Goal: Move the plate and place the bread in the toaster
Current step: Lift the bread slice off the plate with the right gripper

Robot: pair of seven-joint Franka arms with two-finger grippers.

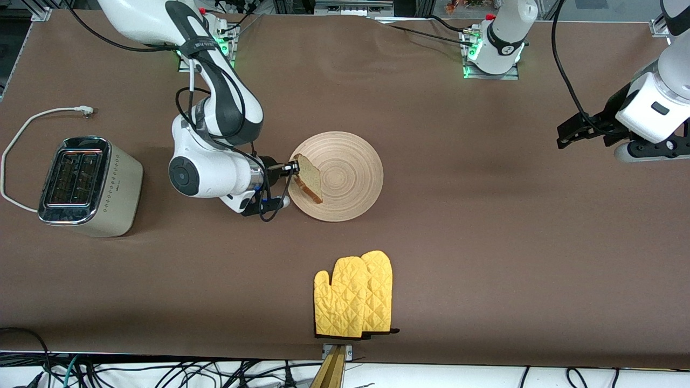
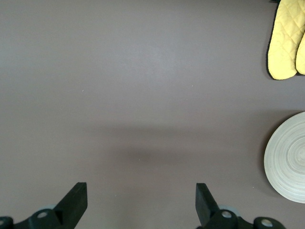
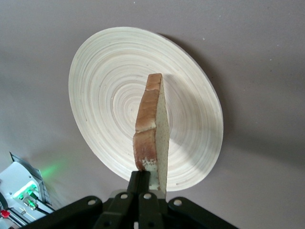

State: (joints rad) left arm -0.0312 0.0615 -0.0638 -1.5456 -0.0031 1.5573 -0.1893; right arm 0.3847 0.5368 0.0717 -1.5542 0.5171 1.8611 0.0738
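The slice of bread (image 1: pixel 308 178) stands on edge in the air, and my right gripper (image 1: pixel 294 168) is shut on its upper crust end. It hangs over the rim of the round wooden plate (image 1: pixel 350 178) on the side toward the toaster. The right wrist view shows the bread (image 3: pixel 152 129) upright above the plate (image 3: pixel 105 95), with the right gripper (image 3: pixel 148 179) pinching it. The cream toaster (image 1: pixel 89 186) stands at the right arm's end of the table with its slots facing up. My left gripper (image 1: pixel 563 137) waits open over bare table at the left arm's end, holding nothing (image 2: pixel 140 195).
Yellow oven mitts (image 1: pixel 353 293) lie nearer to the front camera than the plate, close to the table's edge. The toaster's white cord (image 1: pixel 32 121) loops on the table beside it. In the left wrist view the mitts (image 2: pixel 286 43) and the plate's rim (image 2: pixel 290 162) show at the side.
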